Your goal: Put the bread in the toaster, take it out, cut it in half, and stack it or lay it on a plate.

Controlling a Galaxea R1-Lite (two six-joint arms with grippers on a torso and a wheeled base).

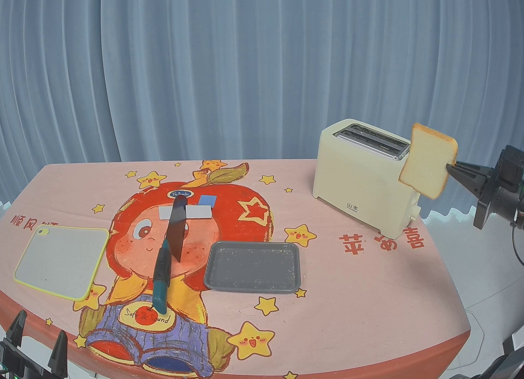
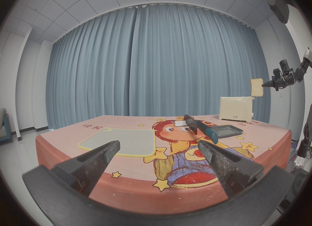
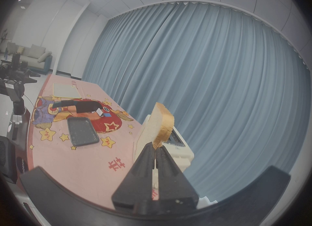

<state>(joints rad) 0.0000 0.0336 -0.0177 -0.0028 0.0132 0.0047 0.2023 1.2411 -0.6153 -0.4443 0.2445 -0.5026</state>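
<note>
Left pincer (image 1: pixel 38 336) hangs low at the near left corner of the surface (image 1: pixel 349 298), just off its edge, its two dark fingers spread wide with nothing between them. The left wrist view looks out between those fingers (image 2: pixel 94 161) across the pink cartoon cloth.

Next along, a pale cutting board (image 1: pixel 61 260) with a yellow-green rim lies flat near the left edge. To its right lies a knife (image 1: pixel 166 254), teal handle toward the robot and dark blade pointing away. The blade's far end crosses a white strip (image 1: pixel 199 212), and a small blue card (image 1: pixel 207 200) sits just beside that strip.

Right of the knife and apart from it, a grey rectangular tray (image 1: pixel 252 266) lies flat, dusted with pale specks.

Further right, toward the far side, stands a cream toaster (image 1: pixel 360 178), upright, slots facing up.

The bread (image 1: pixel 429 160) is one slice held in the air, upright and slightly tilted, above and just beyond the toaster's right end and clear of the slots. The right pincer (image 1: pixel 448 166) pinches it by the crust at its right edge. In the right wrist view the fingers are pressed together on the slice's lower edge (image 3: pixel 155 145). A blue curtain (image 1: pixel 245 58) hangs behind.
</note>
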